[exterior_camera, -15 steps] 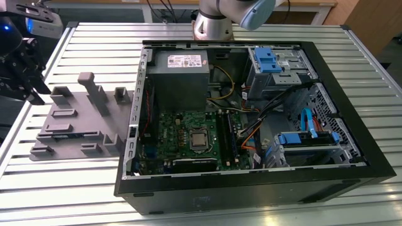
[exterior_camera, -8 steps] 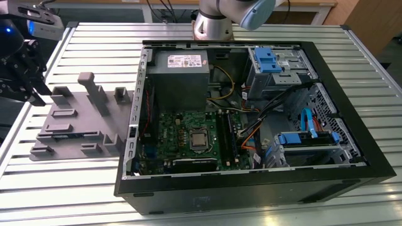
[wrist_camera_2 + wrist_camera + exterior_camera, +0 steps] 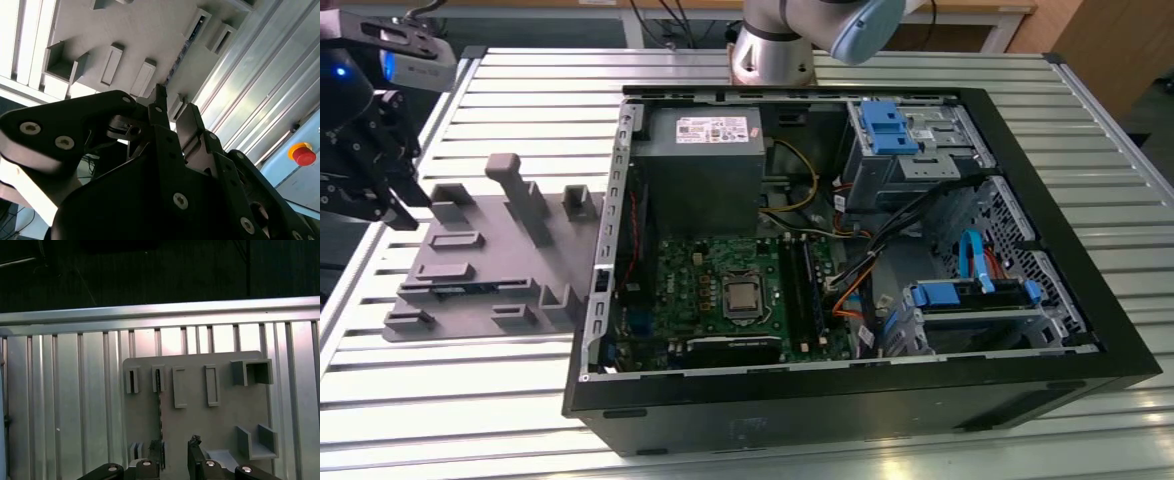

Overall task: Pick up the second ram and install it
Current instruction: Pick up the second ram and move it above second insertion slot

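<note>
Tool (image 3: 174, 445), jaws apart, at fixture's (image 3: 220, 425) edge beside second ram (image 3: 160, 415)

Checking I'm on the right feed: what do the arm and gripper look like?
The arm is a silver-grey tube with a light-blue joint cap. The gripper is matte black, flat linkage plates with silver screw heads, ending in two narrow fingers. In the exterior view a blue light glows near its wrist.

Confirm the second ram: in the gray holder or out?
In. The second ram stands on edge in the gray holder; the hand, open, is not gripping it.
</note>
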